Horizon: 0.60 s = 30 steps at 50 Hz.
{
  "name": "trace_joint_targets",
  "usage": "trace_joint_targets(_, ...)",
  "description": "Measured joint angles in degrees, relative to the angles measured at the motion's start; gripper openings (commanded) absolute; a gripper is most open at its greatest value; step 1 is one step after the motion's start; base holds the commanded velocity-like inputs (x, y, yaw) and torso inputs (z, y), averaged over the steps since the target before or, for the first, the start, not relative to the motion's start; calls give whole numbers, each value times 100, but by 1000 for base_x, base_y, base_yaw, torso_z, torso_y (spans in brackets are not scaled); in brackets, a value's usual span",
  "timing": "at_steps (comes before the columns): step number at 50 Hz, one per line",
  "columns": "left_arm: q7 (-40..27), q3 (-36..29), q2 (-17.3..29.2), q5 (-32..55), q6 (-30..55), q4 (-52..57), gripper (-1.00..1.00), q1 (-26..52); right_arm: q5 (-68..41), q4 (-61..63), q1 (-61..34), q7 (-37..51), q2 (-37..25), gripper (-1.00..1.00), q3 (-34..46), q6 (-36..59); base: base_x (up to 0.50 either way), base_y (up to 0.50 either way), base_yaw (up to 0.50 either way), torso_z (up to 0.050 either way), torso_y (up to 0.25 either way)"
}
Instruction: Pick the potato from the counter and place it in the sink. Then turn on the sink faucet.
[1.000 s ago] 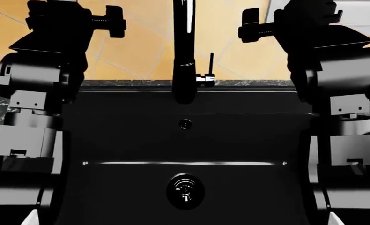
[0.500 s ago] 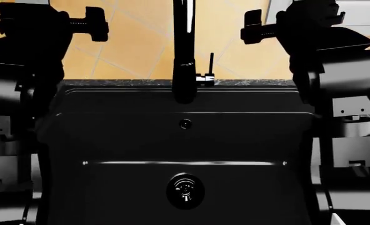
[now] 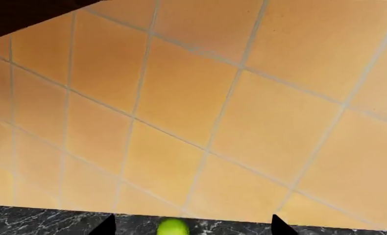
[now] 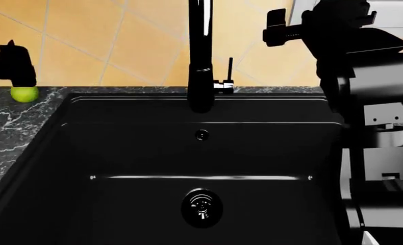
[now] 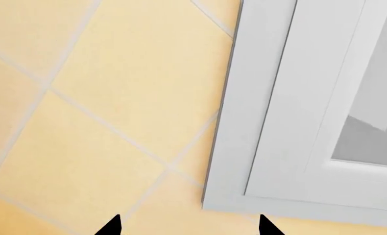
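Left claw point(image 4: 11, 66) out over far-left worktop point(image 4: 11, 122), just above a green lime point(image 4: 24, 94) by the tiled wall point(image 4: 140, 46); tips set apart w/ lime point(image 3: 172, 228) showing between them in left wrist view, nothing held. Probably scanning that side for the potato, which shows in no view — can't place it; lime is not the target. Right claw point(image 4: 278, 28) raised far right beside the faucet point(image 4: 200, 56), tips apart in right wrist view, empty, facing wall & white window frame point(image 5: 278, 107); prob. parked near the lever point(image 4: 229, 69) for the later step. Sink point(image 4: 120, 153) bare around the drain point(image 4: 201, 206), so step 1 not yet done.
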State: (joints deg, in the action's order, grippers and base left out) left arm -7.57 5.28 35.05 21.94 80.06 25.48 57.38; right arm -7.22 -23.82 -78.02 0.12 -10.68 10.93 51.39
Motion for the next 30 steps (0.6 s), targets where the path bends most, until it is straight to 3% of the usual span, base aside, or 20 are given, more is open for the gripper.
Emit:
trace_joint_targets(3, -95, 338, 233, 309, 256, 280, 100, -211, -9, -6, 2, -1, -6, 100, 3, -9, 0, 0, 0, 0, 0)
trace_joint_targets(14, -1462, 1703, 1253, 2636, 716, 617, 100, -998, -43, 65, 27, 17, -44, 100, -6, 19, 0, 0, 0, 0, 0)
trace_joint_targets(21, -1962, 2010, 1807, 3585, 782, 627, 100, -1207, -56, 42, 52, 27, -55, 100, -1, -16, 0, 0, 0, 0, 0)
trace_joint_targets(30, -2180, 1903, 2320, 4091, 684, 360, 100, -1252, -69, 10, 63, 38, -66, 100, 10, -49, 0, 0, 0, 0, 0)
